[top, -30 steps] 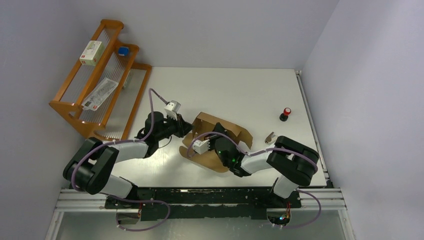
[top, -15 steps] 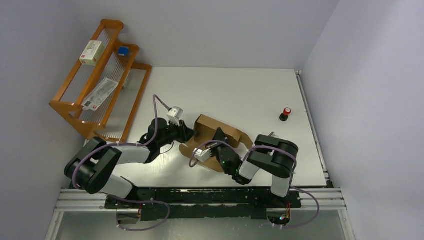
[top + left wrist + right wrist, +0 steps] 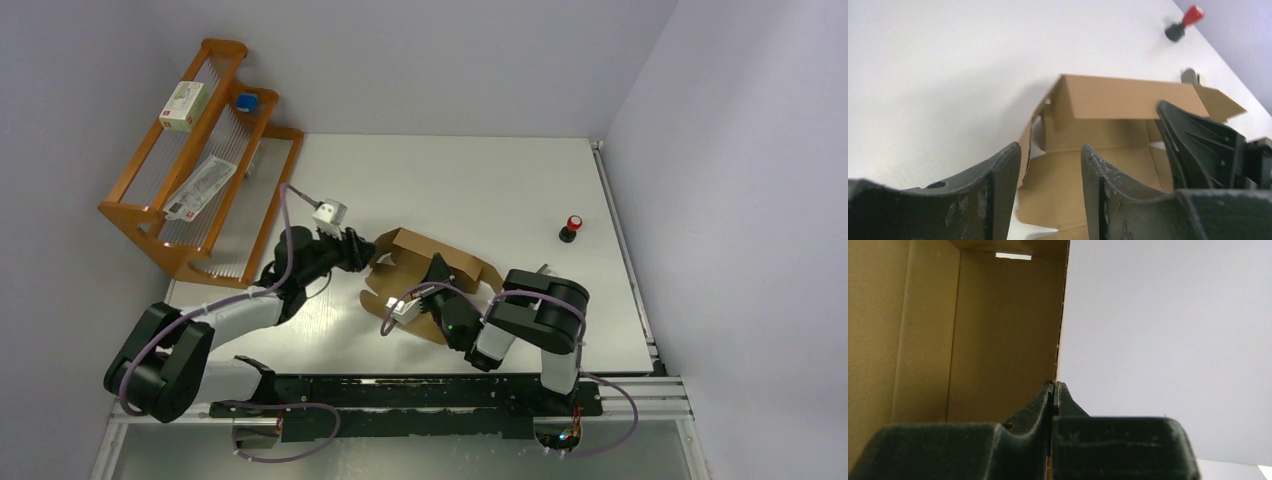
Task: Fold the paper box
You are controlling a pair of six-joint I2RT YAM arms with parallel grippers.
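The paper box (image 3: 455,262) is brown corrugated cardboard, half raised, with its back wall up and flaps spread on the table. My left gripper (image 3: 362,252) stands open just off the box's left end. In the left wrist view its fingers (image 3: 1050,150) have the box's left end flap between them, and the box (image 3: 1113,100) lies beyond them. My right gripper (image 3: 436,270) reaches into the box from the near side. The right wrist view shows it (image 3: 1053,386) shut on the edge of an upright cardboard wall (image 3: 998,330).
A wooden rack (image 3: 150,215) stands at the far left and carries a small white box with a green and red label (image 3: 184,104), a blue item (image 3: 246,101) and a leaflet (image 3: 200,188). A red-topped knob (image 3: 571,228) sits on the table to the right.
My left gripper has opened and drawn back to the left, away from the box's left end. The box's left flaps now lie spread outward. The right gripper keeps its pinch on the wall.
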